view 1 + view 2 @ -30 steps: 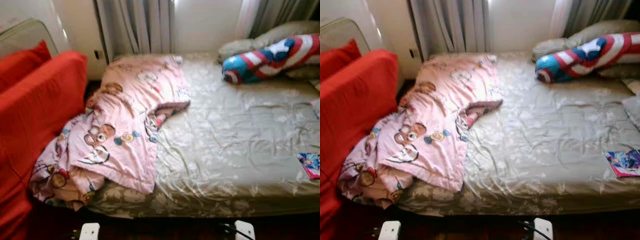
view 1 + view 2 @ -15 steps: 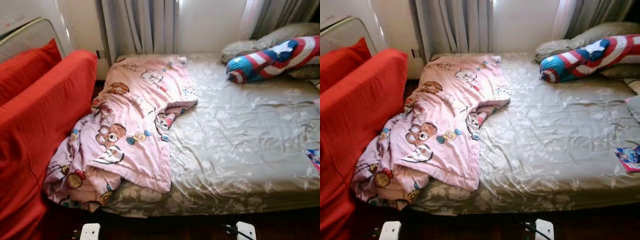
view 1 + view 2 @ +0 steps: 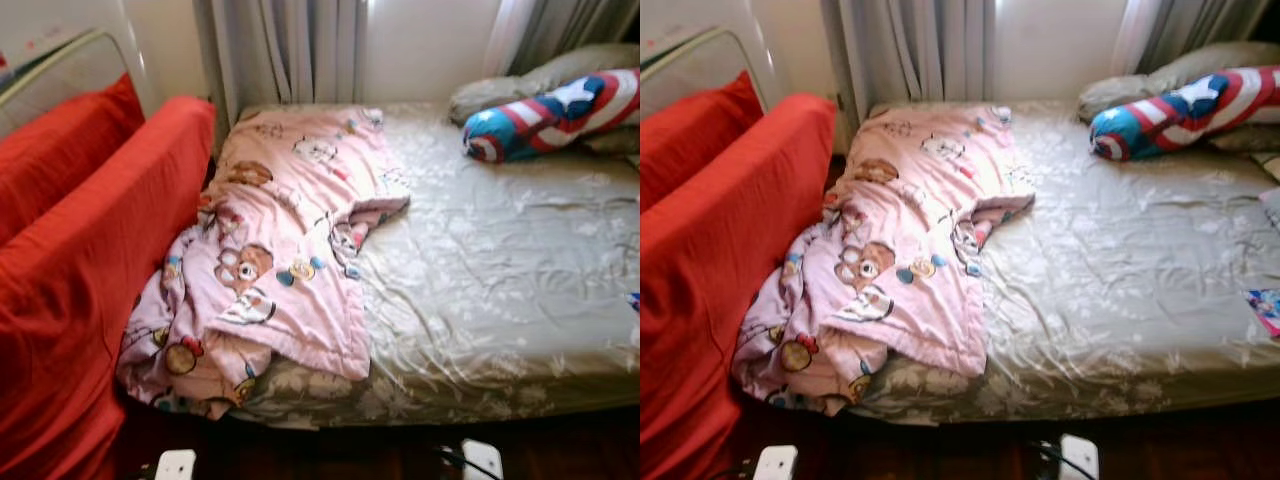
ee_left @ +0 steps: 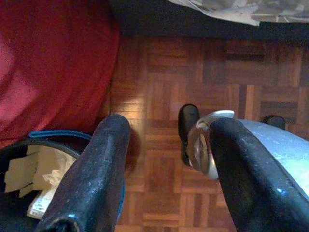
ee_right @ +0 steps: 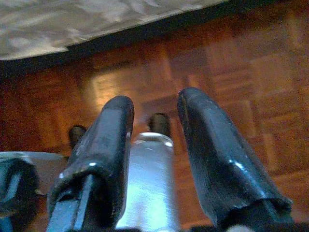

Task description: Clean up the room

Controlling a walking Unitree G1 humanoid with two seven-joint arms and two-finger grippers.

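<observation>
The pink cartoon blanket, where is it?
In the eye views, the pink cartoon blanket lies crumpled on the bed's left side, its lower end hanging beside the red sofa.

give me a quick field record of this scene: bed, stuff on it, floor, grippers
bed: sheet rumpled, unmade
blanket: pink blanket bunched on the bed's left side, corner hanging off the near edge
pillow: striped bolster at far right, against grey pillows
sofa: red sofa left of the bed
floor: parquet
left gripper: open, idle
right gripper: open, idle
</observation>
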